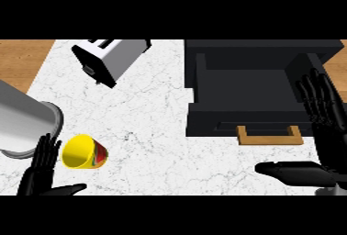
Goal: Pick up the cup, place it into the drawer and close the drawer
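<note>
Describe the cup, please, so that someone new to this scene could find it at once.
Start at the white marble counter and go to its lower left part, just right of the grey metal cylinder-shaped container. There the bright yellow cup stands upright beside the open left hand. It is the only yellow thing, with red and green on its outside.

There was one view only, taken from the robot's head and aimed steeply down at the desk [156, 137]. It faced away from the robot's body, so the forearms entered from the lower edge, the left hand [41, 167] at lower left and the right hand [325, 124] at the right. The camera stood close: the white marble top filled most of the frame, with wooden strips showing only at the upper corners. The toaster [112, 57] and the open drawer [254, 89] lay along the far side, the drawer cut by the right edge.
</note>
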Controlling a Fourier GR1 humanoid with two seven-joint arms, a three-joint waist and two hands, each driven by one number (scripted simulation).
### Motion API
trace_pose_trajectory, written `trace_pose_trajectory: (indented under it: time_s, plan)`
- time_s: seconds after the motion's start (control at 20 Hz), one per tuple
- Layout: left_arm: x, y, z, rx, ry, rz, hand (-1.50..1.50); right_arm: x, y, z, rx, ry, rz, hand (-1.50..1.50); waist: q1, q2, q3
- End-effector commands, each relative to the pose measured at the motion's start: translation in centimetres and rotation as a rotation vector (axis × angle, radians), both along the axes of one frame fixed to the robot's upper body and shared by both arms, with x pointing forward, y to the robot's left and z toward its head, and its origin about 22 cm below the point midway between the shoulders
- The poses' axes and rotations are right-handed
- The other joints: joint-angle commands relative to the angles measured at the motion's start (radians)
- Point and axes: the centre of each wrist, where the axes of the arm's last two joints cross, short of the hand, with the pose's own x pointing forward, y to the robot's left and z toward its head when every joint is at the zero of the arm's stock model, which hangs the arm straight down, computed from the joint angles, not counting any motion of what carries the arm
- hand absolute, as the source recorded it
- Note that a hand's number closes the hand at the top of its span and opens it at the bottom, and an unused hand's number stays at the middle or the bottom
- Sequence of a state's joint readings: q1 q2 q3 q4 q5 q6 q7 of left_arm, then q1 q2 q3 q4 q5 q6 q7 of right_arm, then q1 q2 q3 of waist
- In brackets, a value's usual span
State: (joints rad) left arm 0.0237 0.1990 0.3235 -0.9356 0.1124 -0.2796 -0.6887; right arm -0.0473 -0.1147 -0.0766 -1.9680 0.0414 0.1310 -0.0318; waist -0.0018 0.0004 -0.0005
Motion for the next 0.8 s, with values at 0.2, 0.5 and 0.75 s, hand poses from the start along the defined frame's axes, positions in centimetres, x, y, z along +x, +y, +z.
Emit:
trace_pose_trajectory:
  time_s: [0.2, 0.5, 0.75]
  plan:
    - [2.1, 2.3, -2.3, -0.008, -0.027, 0.025, -1.5, 1.1, 0.7, 0.1, 0.005, -0.006, 0.017, -1.5, -0.004, 0.002, -0.001]
    - [0.7, 1.3, -3.8, -0.007, -0.052, -0.009, -1.5, 0.4, -0.5, 0.5, 0.006, 0.006, 0.012, -1.5, -0.003, 0.001, -0.001]
    - [2.7, 0.3, -3.8, -0.001, -0.053, -0.019, -1.5, 0.6, 0.4, 0.9, -0.001, -0.001, 0.019, -1.5, -0.009, 0.003, -0.002]
